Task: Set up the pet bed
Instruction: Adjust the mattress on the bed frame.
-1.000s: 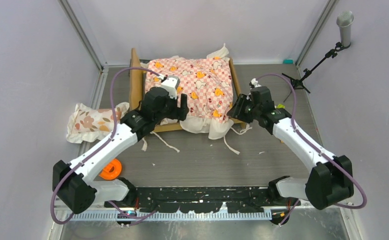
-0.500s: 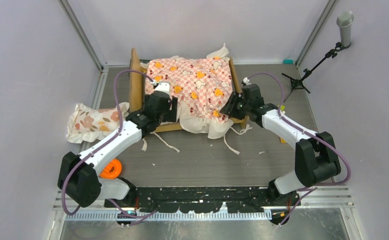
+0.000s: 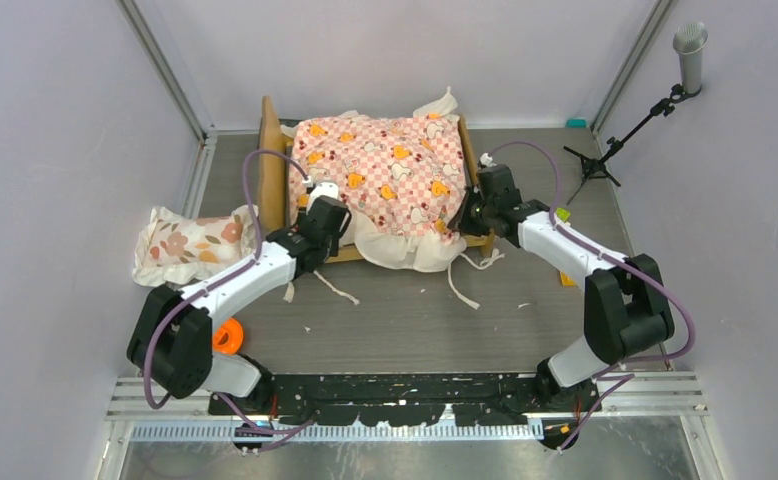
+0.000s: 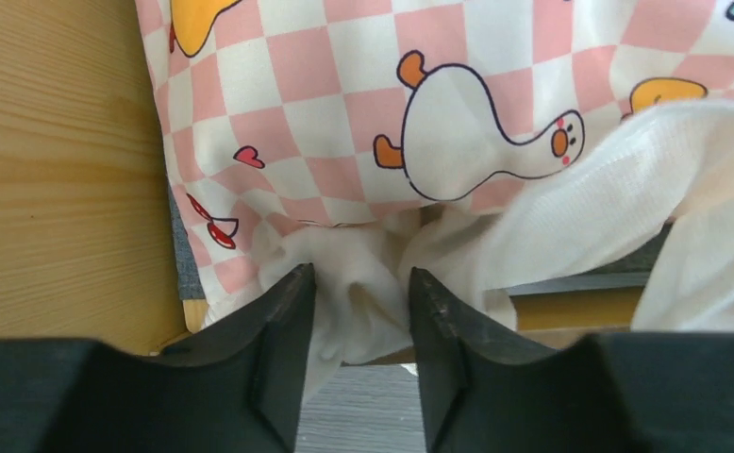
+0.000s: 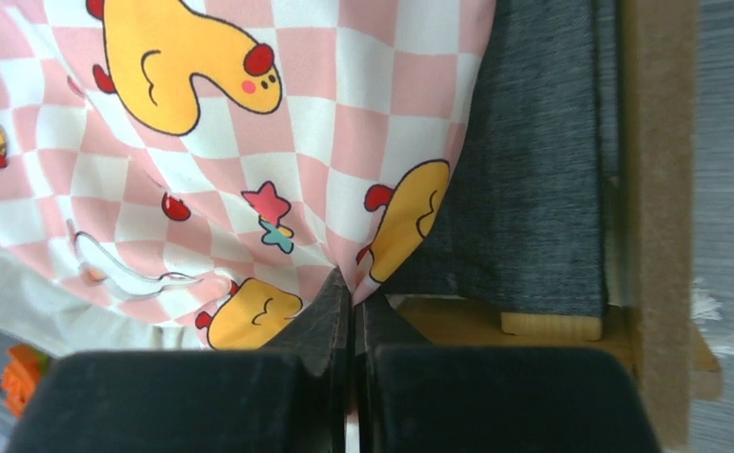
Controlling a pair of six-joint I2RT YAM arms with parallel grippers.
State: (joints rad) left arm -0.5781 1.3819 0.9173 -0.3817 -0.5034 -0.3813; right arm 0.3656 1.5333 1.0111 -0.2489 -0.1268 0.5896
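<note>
The pet bed (image 3: 270, 160), a tan wooden frame with a dark grey mattress (image 5: 533, 170), stands at the back middle of the table. A pink-checkered sheet (image 3: 385, 165) with a white ruffle lies draped over it. My left gripper (image 3: 327, 205) is at the bed's near left corner. In the left wrist view its jaws (image 4: 361, 274) stand partly apart with the white ruffle (image 4: 363, 283) bunched between them, next to the wooden headboard (image 4: 52, 160). My right gripper (image 3: 470, 212) is at the near right corner. There it (image 5: 352, 283) is shut, pinching the sheet's edge (image 5: 250, 123) beside the bare mattress strip.
A floral ruffled pillow (image 3: 187, 243) lies on the table left of the bed. An orange spool (image 3: 227, 335) sits by the left arm's base. A black stand (image 3: 615, 140) with a microphone is at the back right. White ties (image 3: 460, 285) trail in front of the bed.
Both arms have reached in to the bed's near corners. The right jaws closed on the sheet's edge. The left jaws narrowed around the white ruffle.
</note>
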